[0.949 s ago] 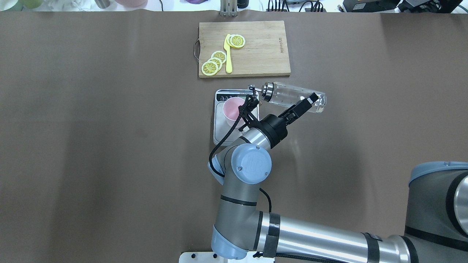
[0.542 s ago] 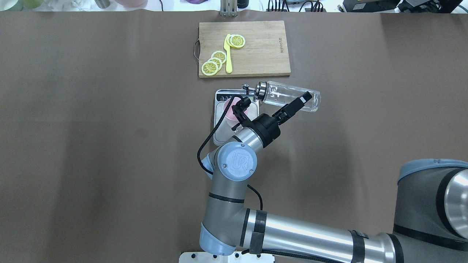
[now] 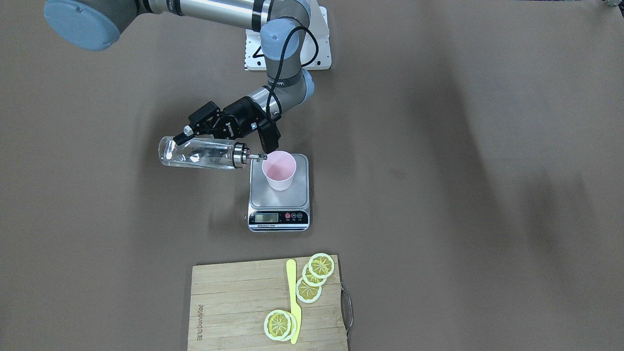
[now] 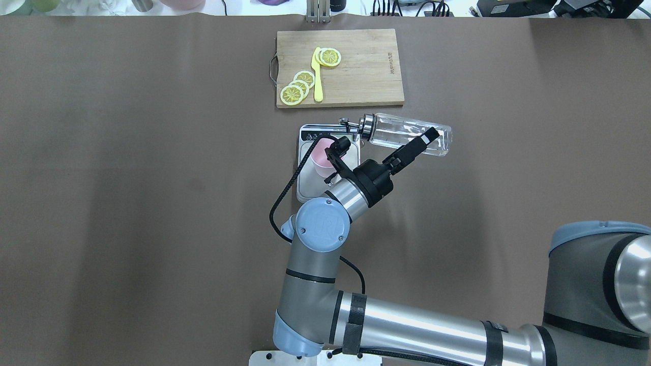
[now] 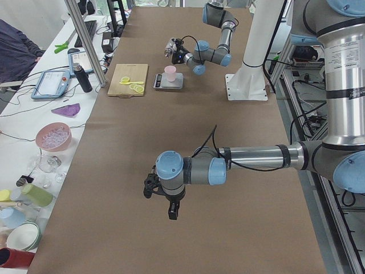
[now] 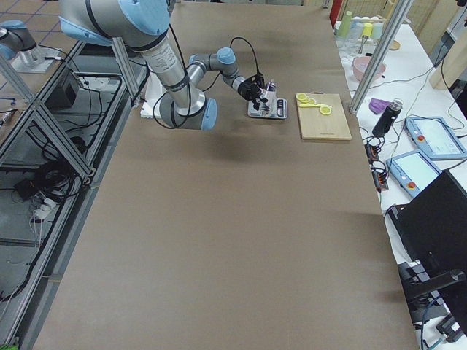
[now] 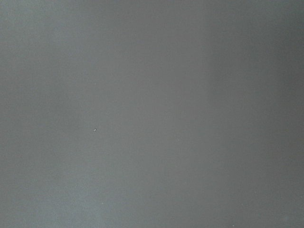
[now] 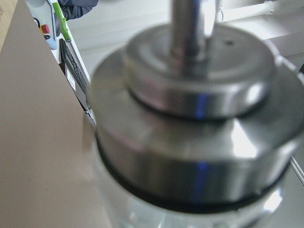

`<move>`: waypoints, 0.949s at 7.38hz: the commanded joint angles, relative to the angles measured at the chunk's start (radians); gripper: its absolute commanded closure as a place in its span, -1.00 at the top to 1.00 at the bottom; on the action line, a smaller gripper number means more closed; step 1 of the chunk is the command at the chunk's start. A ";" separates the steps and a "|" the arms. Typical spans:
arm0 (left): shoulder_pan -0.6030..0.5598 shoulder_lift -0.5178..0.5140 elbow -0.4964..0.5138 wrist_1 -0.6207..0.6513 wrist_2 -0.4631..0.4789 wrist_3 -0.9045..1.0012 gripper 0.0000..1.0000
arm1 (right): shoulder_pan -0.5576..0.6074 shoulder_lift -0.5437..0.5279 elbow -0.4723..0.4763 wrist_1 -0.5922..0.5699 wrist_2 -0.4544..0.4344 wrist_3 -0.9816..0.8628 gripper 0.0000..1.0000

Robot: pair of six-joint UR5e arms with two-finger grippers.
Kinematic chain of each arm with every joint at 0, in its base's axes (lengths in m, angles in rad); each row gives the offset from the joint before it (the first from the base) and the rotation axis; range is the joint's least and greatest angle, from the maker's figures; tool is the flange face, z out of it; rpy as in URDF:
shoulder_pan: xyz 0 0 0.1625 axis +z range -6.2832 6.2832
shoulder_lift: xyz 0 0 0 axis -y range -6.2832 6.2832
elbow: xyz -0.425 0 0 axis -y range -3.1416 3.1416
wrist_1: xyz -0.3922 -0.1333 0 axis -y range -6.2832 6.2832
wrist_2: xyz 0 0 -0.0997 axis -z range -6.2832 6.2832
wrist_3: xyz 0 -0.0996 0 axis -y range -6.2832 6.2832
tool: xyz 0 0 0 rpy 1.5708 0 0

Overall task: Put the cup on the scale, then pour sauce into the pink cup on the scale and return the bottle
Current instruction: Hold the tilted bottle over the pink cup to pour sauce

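The right gripper [image 3: 187, 139] was clamped on the bottle [image 3: 200, 155] near its base, holding it almost level so the spout [image 3: 257, 157] met the rim of the cup [image 3: 279, 170] standing on the scale [image 3: 298, 192]. I judged it a pouring pose, though any flow was too faint to see. The left gripper [image 5: 169, 204] hung well apart, and I could not tell how far open it was. The brown surface [image 3: 438, 195] also bore a cutting board [image 3: 234, 302] — a cluttered side bench [image 5: 28, 171] ran alongside.

Pink cup [image 3: 279, 170] sits upright on the scale [image 3: 298, 194], on the middle of the steel platform. Clear glass bottle [image 3: 200, 153] is tipped pretty much sideways just beside it, metal spout [image 3: 257, 157] right at the cup's rim.
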 commanded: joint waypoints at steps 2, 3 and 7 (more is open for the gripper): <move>0.001 0.000 0.000 0.002 0.000 0.000 0.97 | -0.010 0.005 -0.002 -0.094 0.004 0.041 -1.00; 0.001 0.000 0.000 0.002 0.000 0.000 0.97 | -0.013 0.008 -0.007 -0.099 0.004 0.049 -1.00; 0.001 -0.003 0.011 0.000 0.000 0.001 0.97 | -0.028 0.027 -0.043 -0.180 0.006 0.100 -1.00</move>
